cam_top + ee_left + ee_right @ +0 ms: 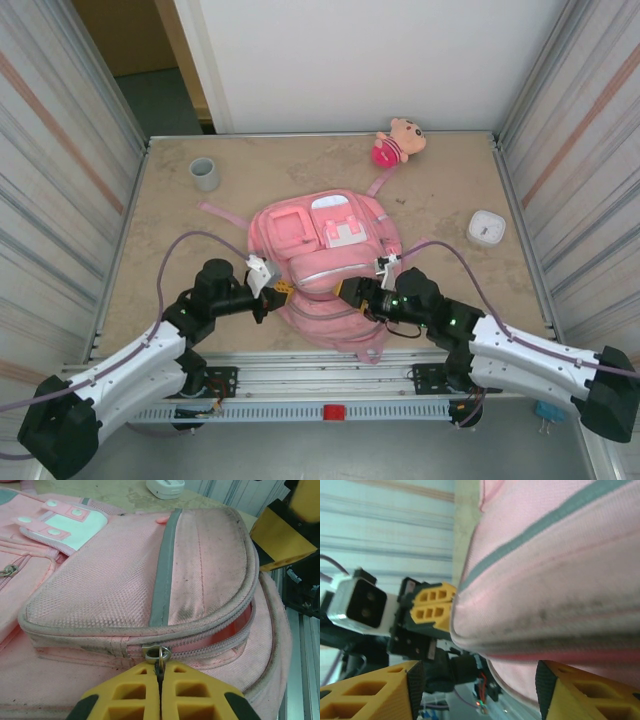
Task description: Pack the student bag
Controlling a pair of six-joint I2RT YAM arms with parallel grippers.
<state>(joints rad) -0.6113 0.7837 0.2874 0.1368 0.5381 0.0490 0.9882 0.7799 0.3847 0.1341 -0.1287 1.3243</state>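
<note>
On the table, one student bag, one doll, left pincer pinching zipper pull, right pincer spread.

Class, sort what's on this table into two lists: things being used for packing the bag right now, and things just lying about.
In use: student bag; its zipper pull; left claw pinching that pull; right claw open beside the bag.

Lying about, untouched: grey cup; plush doll; white box.

The student bag hogs the middle; bare table either side, but cup, doll and maybe a timer dot the far edges.
</note>
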